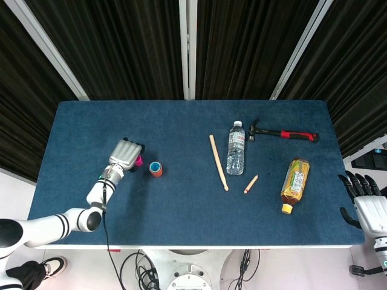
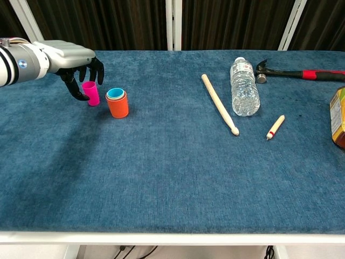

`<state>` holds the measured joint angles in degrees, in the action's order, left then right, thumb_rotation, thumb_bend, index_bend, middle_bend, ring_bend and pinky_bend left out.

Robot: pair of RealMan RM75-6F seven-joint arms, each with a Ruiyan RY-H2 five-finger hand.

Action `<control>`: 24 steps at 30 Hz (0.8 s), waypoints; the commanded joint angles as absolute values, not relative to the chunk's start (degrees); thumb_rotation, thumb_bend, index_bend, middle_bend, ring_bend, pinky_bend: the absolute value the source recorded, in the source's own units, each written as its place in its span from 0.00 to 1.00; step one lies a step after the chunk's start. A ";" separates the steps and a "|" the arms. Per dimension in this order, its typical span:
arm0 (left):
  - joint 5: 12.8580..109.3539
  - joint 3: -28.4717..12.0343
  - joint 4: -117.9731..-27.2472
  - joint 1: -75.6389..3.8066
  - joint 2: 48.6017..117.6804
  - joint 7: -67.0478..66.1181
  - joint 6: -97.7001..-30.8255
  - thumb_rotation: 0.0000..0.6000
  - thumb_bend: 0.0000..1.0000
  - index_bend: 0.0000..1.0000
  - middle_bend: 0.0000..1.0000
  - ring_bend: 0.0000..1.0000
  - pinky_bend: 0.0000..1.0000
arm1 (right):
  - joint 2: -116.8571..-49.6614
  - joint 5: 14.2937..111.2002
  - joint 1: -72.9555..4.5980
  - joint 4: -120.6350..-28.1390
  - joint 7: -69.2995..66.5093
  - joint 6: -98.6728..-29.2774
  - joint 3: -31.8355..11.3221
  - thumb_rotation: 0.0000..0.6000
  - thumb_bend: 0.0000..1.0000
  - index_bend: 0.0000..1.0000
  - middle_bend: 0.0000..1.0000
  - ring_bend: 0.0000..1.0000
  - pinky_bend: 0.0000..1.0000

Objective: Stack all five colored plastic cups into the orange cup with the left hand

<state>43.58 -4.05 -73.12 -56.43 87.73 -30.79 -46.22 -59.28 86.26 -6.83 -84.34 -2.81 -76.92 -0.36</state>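
Taking the orange cup [image 2: 117, 106] as the landmark, it stood upright on the blue table [image 2: 161, 178] with a teal cup [image 2: 115, 93] nested inside. Just to its left stood the pink cup [image 2: 90, 93], upright, with the left hand [image 2: 80, 67] curled around it, dark fingers [image 2: 75, 90] at its sides; a firm grip could not be confirmed. Well right of the orange cup lay a wooden stick [image 2: 219, 103] and a water bottle [image 2: 244, 87]. The right hand [image 1: 364, 202] hung off the table's far right edge, fingers apart, holding nothing.
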 commanded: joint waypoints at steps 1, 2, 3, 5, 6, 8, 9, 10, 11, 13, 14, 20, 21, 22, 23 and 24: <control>44.38 -4.23 -72.25 -56.13 88.32 -30.23 -46.17 1.00 0.24 0.40 0.41 0.42 0.28 | -59.29 86.13 -6.86 -84.28 -2.81 -76.73 -0.33 1.00 0.33 0.00 0.00 0.00 0.00; 44.53 -4.29 -71.94 -56.06 88.48 -30.08 -46.01 1.00 0.24 0.41 0.42 0.43 0.28 | -59.30 86.06 -6.88 -84.25 -2.85 -76.61 -0.32 1.00 0.33 0.00 0.00 0.00 0.00; 44.62 -4.30 -71.74 -56.04 88.55 -30.06 -45.84 1.00 0.24 0.41 0.42 0.44 0.29 | -59.30 86.00 -6.89 -84.22 -2.86 -76.54 -0.32 1.00 0.33 0.00 0.00 0.00 0.00; 44.99 -4.32 -71.28 -56.00 88.70 -30.12 -45.70 1.00 0.25 0.44 0.45 0.46 0.30 | -59.30 85.90 -6.92 -84.23 -2.85 -76.45 -0.35 1.00 0.33 0.00 0.00 0.00 0.00; 45.15 -4.37 -71.10 -55.96 88.77 -30.10 -45.72 1.00 0.26 0.46 0.46 0.47 0.30 | -59.30 85.87 -6.92 -84.23 -2.85 -76.44 -0.36 1.00 0.33 0.00 0.00 0.00 0.00; 45.42 -4.52 -70.74 -55.86 88.90 -29.98 -45.65 1.00 0.26 0.49 0.49 0.48 0.30 | -59.29 85.80 -6.94 -84.26 -2.75 -76.33 -0.35 1.00 0.33 0.00 0.00 0.00 0.00; 45.54 -4.59 -70.58 -55.82 88.95 -29.92 -45.65 1.00 0.26 0.51 0.50 0.49 0.31 | -59.26 85.75 -6.96 -84.29 -2.67 -76.21 -0.32 1.00 0.33 0.00 0.00 0.00 0.00; 45.62 -4.68 -70.42 -55.77 89.01 -29.85 -45.62 1.00 0.26 0.52 0.51 0.50 0.31 | -59.21 85.66 -6.98 -84.37 -2.59 -76.01 -0.27 1.00 0.33 0.00 0.00 0.00 0.00; 45.63 -4.78 -70.28 -55.73 89.05 -29.78 -45.56 1.00 0.27 0.53 0.52 0.51 0.31 | -59.12 85.55 -7.01 -84.48 -2.45 -75.78 -0.22 1.00 0.33 0.00 0.00 0.00 0.00; 45.63 -4.96 -70.05 -55.65 89.07 -29.74 -45.46 1.00 0.27 0.54 0.53 0.53 0.32 | -59.02 85.28 -7.07 -84.72 -2.12 -75.48 -0.23 1.00 0.33 0.00 0.00 0.00 0.00; 45.62 -5.01 -70.02 -55.62 88.99 -29.83 -45.41 1.00 0.28 0.55 0.53 0.53 0.32 | -59.01 85.17 -7.07 -84.82 -2.03 -75.44 -0.26 1.00 0.33 0.00 0.00 0.00 0.00; 45.92 -5.44 -72.19 -55.55 87.23 -30.66 -45.99 1.00 0.28 0.55 0.54 0.55 0.32 | -58.83 85.12 -7.04 -85.21 -1.78 -75.70 -0.41 1.00 0.33 0.00 0.00 0.00 0.00; 46.08 -5.61 -72.97 -55.57 86.67 -30.83 -46.32 1.00 0.28 0.55 0.54 0.55 0.33 | -58.79 85.11 -7.04 -85.27 -1.73 -75.73 -0.42 1.00 0.33 0.00 0.00 0.00 0.00; 46.17 -5.84 -73.83 -55.60 86.03 -31.00 -46.69 1.00 0.28 0.55 0.54 0.56 0.33 | -58.75 85.13 -7.04 -85.33 -1.69 -75.76 -0.43 1.00 0.33 0.00 0.00 0.00 0.00; 46.15 -6.19 -75.06 -55.66 85.07 -31.29 -47.18 1.00 0.28 0.55 0.54 0.56 0.33 | -58.71 85.16 -7.03 -85.39 -1.66 -75.80 -0.44 1.00 0.33 0.00 0.00 0.00 0.00; 46.09 -6.47 -76.05 -55.75 84.28 -31.58 -47.55 1.00 0.28 0.55 0.54 0.56 0.33 | -58.68 85.19 -7.03 -85.44 -1.66 -75.85 -0.45 1.00 0.33 0.00 0.00 0.00 0.00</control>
<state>46.00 -5.83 -74.23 -55.62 85.83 -30.97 -46.65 -58.68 85.19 -7.03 -85.44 -1.67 -75.86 -0.45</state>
